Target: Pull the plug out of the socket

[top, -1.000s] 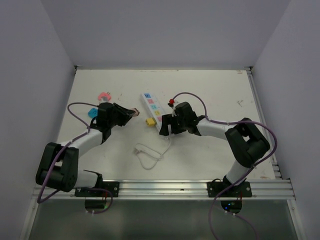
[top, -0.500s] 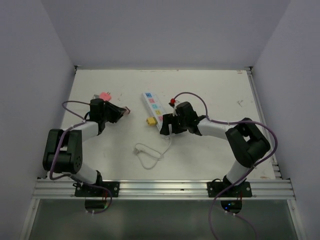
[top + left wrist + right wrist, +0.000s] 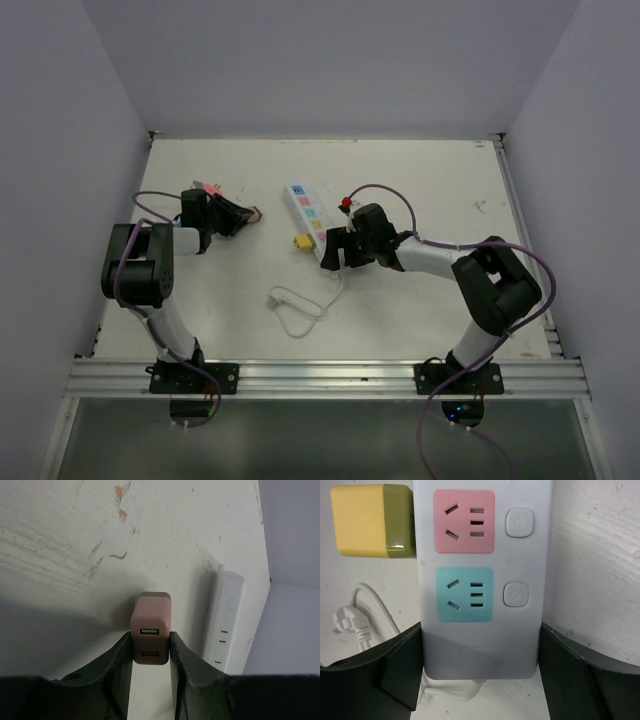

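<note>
**Layout as Found**

The socket [image 3: 304, 212] lies mid-table [image 3: 430, 170]. The right gripper [image 3: 481, 645] straddles its near end, one finger against each long side. An adapter block [image 3: 372, 520] abuts its left side. The cord [image 3: 293, 310] loops nearer the arms. The plug [image 3: 150, 615], pinched in the left gripper [image 3: 150, 641], sits left of the socket, apart from it.

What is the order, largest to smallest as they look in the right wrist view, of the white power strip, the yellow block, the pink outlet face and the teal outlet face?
1. white power strip
2. yellow block
3. pink outlet face and teal outlet face: these look alike in size, so they are not ranked against each other.
</note>
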Robot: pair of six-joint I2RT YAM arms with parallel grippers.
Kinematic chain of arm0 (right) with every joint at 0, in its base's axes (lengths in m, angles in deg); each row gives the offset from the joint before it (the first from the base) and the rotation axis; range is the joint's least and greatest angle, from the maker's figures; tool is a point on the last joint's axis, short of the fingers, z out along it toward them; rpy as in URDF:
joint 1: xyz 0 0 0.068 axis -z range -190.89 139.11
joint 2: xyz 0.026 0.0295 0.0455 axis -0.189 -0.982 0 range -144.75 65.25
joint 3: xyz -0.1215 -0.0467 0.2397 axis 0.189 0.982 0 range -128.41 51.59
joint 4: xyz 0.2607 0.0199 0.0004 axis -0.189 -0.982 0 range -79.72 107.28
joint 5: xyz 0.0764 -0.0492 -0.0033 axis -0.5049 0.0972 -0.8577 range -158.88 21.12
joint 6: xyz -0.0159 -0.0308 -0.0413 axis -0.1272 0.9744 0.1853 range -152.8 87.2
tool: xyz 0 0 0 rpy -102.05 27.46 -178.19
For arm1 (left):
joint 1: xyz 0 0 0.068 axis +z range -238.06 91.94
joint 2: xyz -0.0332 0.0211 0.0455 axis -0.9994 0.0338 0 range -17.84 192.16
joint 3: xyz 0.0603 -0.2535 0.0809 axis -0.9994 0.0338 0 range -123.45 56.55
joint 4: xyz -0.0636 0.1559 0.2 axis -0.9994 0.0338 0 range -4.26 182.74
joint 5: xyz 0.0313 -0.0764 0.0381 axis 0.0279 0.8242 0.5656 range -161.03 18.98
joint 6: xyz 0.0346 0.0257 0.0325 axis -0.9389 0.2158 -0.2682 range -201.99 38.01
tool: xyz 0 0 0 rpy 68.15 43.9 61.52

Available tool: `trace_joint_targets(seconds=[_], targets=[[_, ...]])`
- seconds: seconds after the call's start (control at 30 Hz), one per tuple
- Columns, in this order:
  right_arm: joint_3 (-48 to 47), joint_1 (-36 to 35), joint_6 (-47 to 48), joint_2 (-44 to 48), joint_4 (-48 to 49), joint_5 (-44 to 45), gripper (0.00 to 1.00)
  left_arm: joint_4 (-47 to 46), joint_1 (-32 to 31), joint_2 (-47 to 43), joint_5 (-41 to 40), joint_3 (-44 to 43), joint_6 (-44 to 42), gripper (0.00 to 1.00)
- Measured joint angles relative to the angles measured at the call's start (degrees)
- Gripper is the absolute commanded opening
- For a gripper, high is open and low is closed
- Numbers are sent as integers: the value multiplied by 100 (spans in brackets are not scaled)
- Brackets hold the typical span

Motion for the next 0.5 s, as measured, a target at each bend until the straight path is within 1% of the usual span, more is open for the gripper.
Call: trace_joint_targets(seconds=[0.07,0.1,0.17,0.2,0.27,0.3,0.33,0.4,0.5], targets=[[0,0,2,0,0,-2,0,-33,81,114,44,-55,-26,44],[0,0,4,0,0,-2,0,-39,118,155,59,-61,-39,53],[0,0,11,0,0,-2,0,-50,179,210,116,-61,-33,61],[0,0,11,0,0,-4,0,-94,199,210,151,-61,-37,70],[0,2,15,0,0,-4,0,-179,221,203,208,-66,-57,80],[0,4,15,0,0,-7,0,-203,225,177,227,-81,-48,90],[0,4,15,2,0,-7,0,-192,227,151,225,-90,-81,94],[9,4,17,4,4,-7,0,-105,236,42,168,-101,-162,100],[22,4,17,15,17,-2,0,428,260,-245,-146,-103,-358,100]])
